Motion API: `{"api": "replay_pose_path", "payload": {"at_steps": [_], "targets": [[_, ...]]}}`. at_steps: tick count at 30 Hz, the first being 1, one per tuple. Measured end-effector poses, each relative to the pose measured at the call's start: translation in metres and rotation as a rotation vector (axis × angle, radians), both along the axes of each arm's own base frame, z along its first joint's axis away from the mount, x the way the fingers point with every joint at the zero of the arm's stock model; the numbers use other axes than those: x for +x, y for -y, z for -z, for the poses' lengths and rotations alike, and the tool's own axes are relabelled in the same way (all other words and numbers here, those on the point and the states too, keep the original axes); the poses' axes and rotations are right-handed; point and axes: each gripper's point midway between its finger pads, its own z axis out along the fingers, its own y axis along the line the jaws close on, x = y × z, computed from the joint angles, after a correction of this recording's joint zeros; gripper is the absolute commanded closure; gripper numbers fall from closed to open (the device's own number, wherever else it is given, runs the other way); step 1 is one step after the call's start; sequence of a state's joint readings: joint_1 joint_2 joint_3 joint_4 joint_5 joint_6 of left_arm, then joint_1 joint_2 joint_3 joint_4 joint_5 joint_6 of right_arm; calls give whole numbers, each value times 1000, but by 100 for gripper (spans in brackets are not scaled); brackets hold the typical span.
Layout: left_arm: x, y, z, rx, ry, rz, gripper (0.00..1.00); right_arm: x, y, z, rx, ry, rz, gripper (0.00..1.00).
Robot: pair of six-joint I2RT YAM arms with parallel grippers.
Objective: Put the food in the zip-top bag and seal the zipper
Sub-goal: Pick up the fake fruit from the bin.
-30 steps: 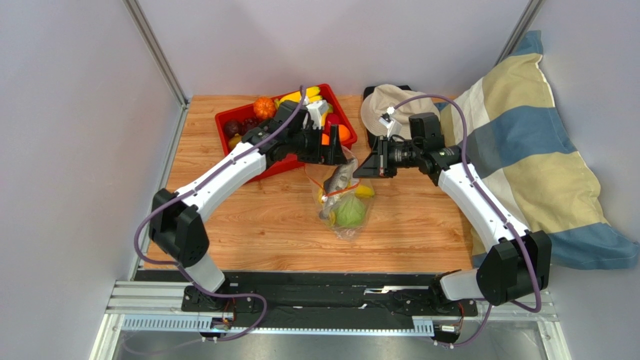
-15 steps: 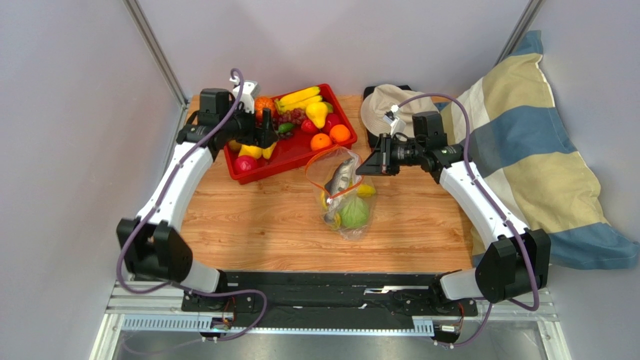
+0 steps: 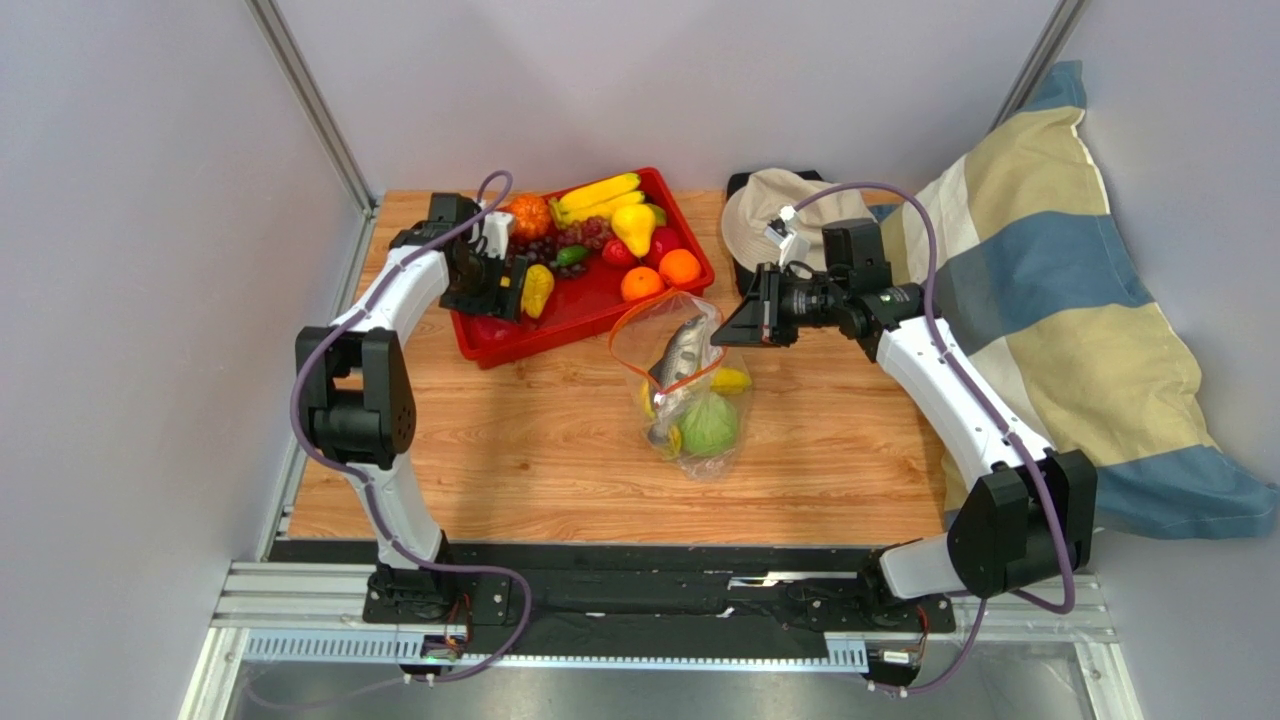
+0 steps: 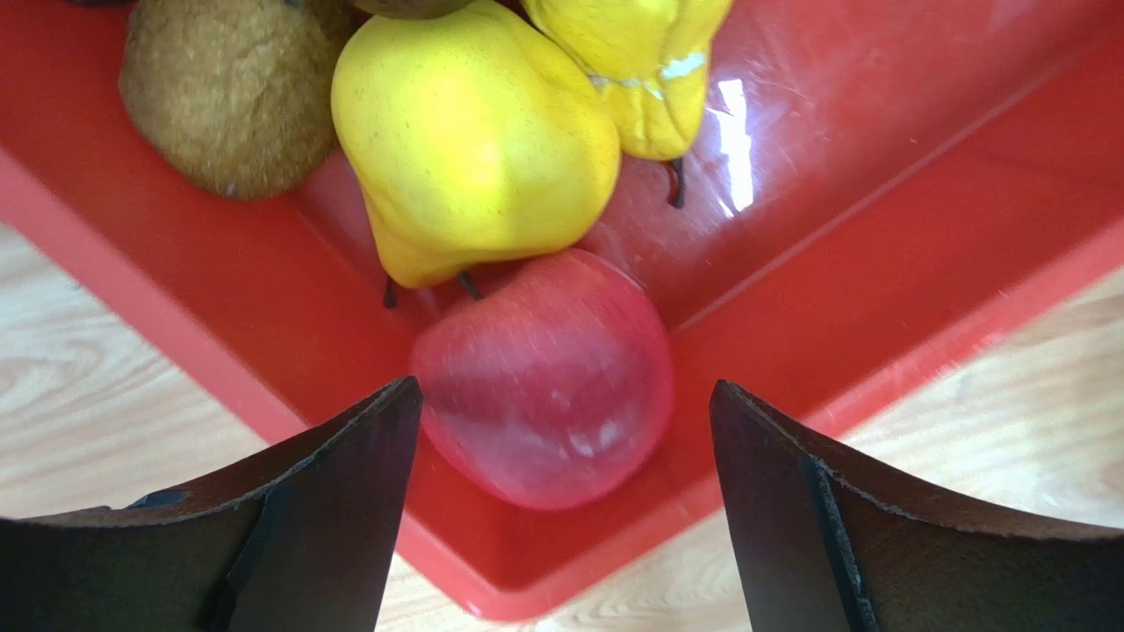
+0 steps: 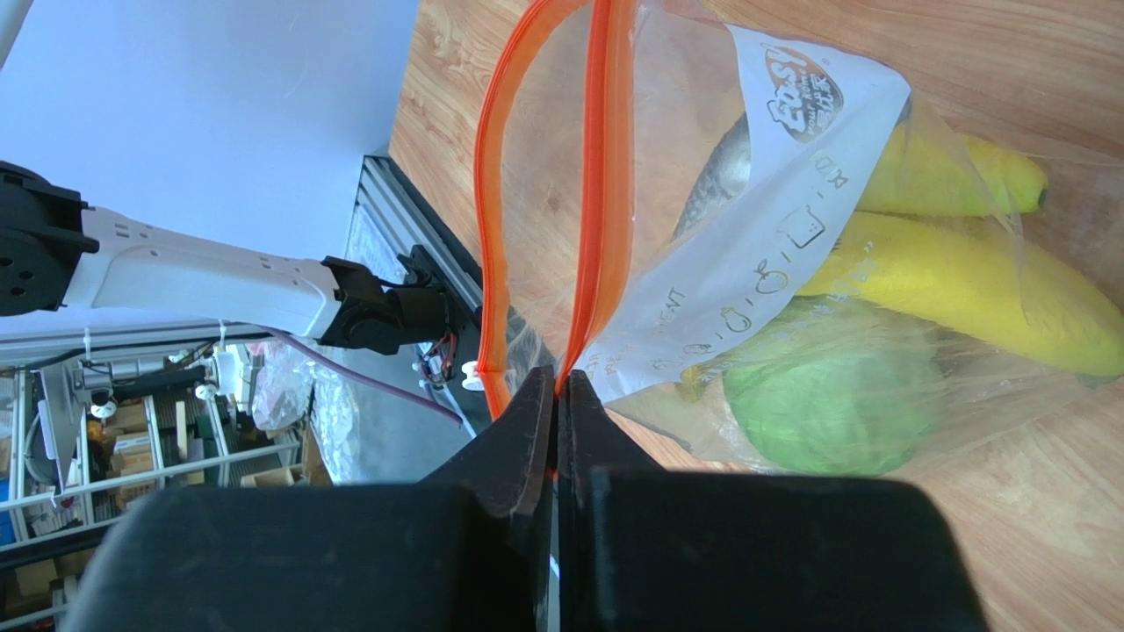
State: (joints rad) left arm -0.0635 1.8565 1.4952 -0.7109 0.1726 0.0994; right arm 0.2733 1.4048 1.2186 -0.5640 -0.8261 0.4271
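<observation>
The clear zip-top bag lies on the table and holds a grey fish, a green ball and yellow bananas. My right gripper is shut on the orange zipper at the bag's mouth and holds it open; it also shows in the top view. My left gripper is open and empty, with its fingers on either side of a red apple in the near-left corner of the red tray. A yellow pear and a yellow pepper lie just behind the apple.
The tray at the back left also holds bananas, oranges, a pear and a brown kiwi. A beige cap lies at the back. A striped pillow fills the right side.
My left gripper left the bag mouth, with the fish staying in the bag, and swung to the tray's near-left corner over the apple. The right gripper keeps its hold.
</observation>
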Motion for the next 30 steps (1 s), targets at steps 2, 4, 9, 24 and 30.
{"api": "replay_pose_path", "payload": {"at_steps": [2, 4, 9, 24, 30], "targets": [[3, -1, 6, 10, -11, 5, 12, 0, 0, 0, -2, 2, 0, 100], [4, -1, 14, 14, -30, 8, 13, 1, 0, 1, -4, 4, 1, 100], [6, 2, 25, 4, -55, 16, 22, 3, 0, 0, -6, 6, 2, 100], [-8, 30, -66, -125, 91, 40, 62, 8, -1, 1, -11, 7, -3, 100], [-36, 126, -187, -401, 310, 261, 62, 9, -1, 1, -11, 7, -4, 100]]}}
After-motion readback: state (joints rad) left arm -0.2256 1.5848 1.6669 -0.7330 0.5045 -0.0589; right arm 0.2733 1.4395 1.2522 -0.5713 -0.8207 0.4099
